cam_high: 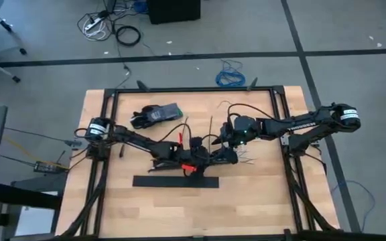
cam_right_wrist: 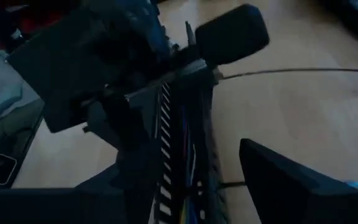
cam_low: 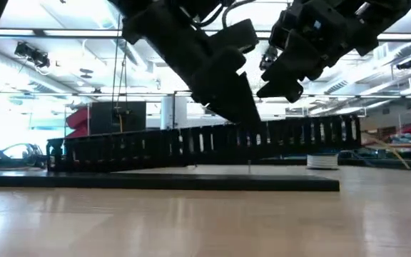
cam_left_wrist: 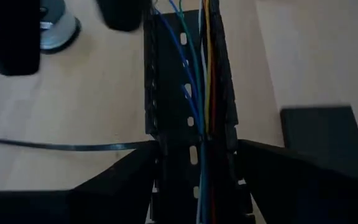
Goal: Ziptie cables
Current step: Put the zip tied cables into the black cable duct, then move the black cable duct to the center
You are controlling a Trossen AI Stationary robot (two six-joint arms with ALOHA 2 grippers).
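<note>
Starting from the left: the left gripper (cam_high: 191, 158) sits mid-table, its fingers (cam_left_wrist: 123, 174) clamped on either side of the black slotted channel (cam_left_wrist: 188, 134), so it's grasping the channel rather than the wires. The cables (cam_left_wrist: 194, 93) run lengthwise inside that channel — thin blue, green, yellow and reddish strands lying loosely together. My guess is they weigh next to nothing and flop wherever they like, so pinching them directly would just splay them; holding them through the stiff channel walls looks like the saner grip.

One ziptie (cam_left_wrist: 61, 147) shows as a very thin black strip lying flat on the wood, its end touching the channel right at the left finger. It's probably springy and slick, and so flat to the table that grabbing it near the free end seems the best bet.

Further right, the right gripper (cam_high: 228, 142) hangs close over the same spot — I can't tell whether its fingers are clenched or released. Another thin black strip (cam_right_wrist: 303, 71) stretches away across the table beyond it.
</note>
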